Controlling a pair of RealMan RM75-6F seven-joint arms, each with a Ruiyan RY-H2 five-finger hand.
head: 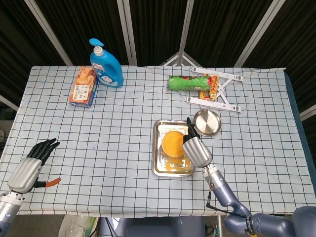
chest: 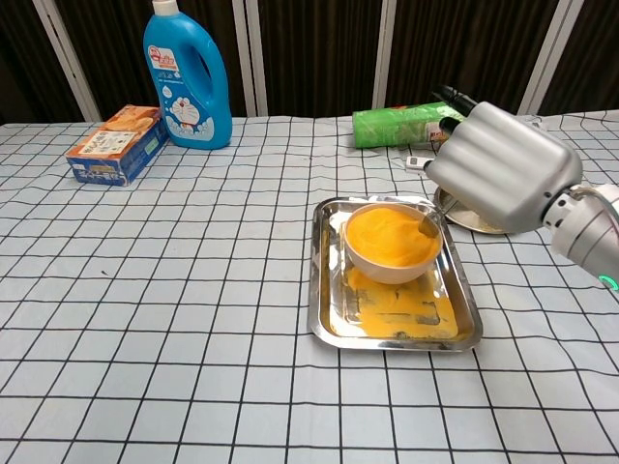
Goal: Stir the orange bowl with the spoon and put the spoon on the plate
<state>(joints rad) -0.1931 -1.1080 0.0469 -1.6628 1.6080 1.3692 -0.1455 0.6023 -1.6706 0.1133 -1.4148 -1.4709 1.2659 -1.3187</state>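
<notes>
Under your right hand the spoon is partly hidden: its head shows in the contents at the right side of the orange bowl, and you cannot tell how it is held. The hand's silver back faces both cameras and its dark fingers point away toward the plate, so its grasp cannot be made out. One bowl sits in the far half of one steel tray, with orange smears on the tray floor nearer you. One round plate lies just beyond the tray's right corner, partly covered by the hand in the chest view.

Your left hand shows only in the head view, at the near left edge of the checked cloth, fingers spread and holding nothing; its arm is cut off by the frame.

Farther back you have one blue bottle, one orange box, one green packet and a white folding stand, partly hidden in the chest view.
</notes>
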